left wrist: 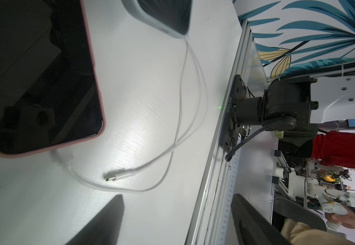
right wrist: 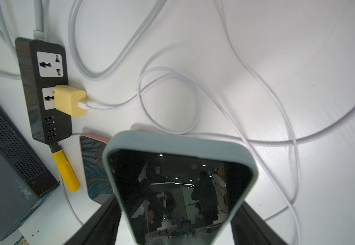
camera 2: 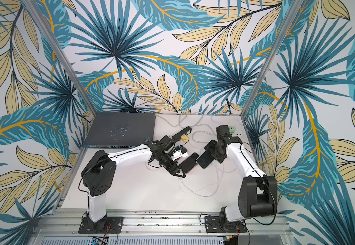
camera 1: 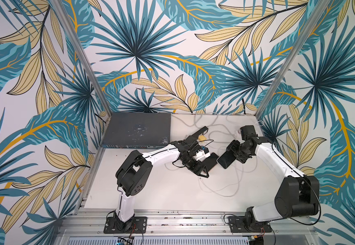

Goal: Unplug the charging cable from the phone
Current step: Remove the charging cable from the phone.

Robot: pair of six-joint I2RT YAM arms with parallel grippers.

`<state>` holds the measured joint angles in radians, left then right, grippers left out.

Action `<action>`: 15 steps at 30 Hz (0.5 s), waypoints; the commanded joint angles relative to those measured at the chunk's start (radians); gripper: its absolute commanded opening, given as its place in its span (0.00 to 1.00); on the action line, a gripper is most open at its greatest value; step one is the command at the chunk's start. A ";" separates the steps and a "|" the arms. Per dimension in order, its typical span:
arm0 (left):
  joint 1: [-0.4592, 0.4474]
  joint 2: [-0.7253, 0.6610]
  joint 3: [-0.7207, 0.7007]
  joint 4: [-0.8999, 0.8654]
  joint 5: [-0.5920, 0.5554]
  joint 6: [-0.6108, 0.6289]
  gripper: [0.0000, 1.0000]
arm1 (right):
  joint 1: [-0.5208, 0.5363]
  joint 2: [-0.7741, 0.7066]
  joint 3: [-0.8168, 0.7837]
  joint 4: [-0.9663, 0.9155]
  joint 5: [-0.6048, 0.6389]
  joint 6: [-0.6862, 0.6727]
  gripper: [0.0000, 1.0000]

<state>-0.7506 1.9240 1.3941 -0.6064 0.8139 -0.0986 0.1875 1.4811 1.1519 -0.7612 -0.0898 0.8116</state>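
A phone in a pale blue case point(right wrist: 178, 180) is clamped between the fingers of my right gripper point(right wrist: 176, 212) and tilted above the table point(camera 1: 226, 159). A second phone in a pink case point(left wrist: 34, 74) lies flat beside it point(camera 1: 211, 162). A white connector point(left wrist: 64, 156) rests against the pink phone's bottom edge. Another white charging cable ends in a bare plug point(left wrist: 113, 177) lying loose on the table point(camera 1: 200, 179). My left gripper point(left wrist: 178, 222) hangs open just beyond that plug, with nothing between its fingers point(camera 1: 202, 169).
A black power strip point(right wrist: 43, 89) with a yellow charger point(right wrist: 70, 101) lies at the back, a yellow-handled screwdriver point(right wrist: 66, 171) beside it. A grey network switch point(camera 1: 136, 129) fills the back left. White cables point(camera 1: 231, 186) loop over the table. An aluminium rail point(left wrist: 214, 169) marks the front edge.
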 commanded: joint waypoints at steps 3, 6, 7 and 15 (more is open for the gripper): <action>0.040 -0.124 -0.111 0.112 -0.104 -0.070 0.81 | -0.005 0.023 0.046 -0.025 -0.001 -0.075 0.70; 0.080 -0.195 -0.168 0.147 -0.179 -0.108 0.81 | -0.003 0.033 0.064 -0.031 -0.004 -0.102 0.70; 0.095 -0.219 -0.189 0.156 -0.210 -0.120 0.81 | -0.001 0.038 0.073 -0.035 -0.008 -0.116 0.69; 0.261 -0.346 -0.296 0.157 -0.429 -0.218 0.81 | 0.112 0.130 0.167 -0.054 -0.037 -0.155 0.69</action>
<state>-0.5301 1.6112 1.1248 -0.4652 0.5022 -0.2668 0.2497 1.5852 1.2877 -0.7994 -0.0940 0.6815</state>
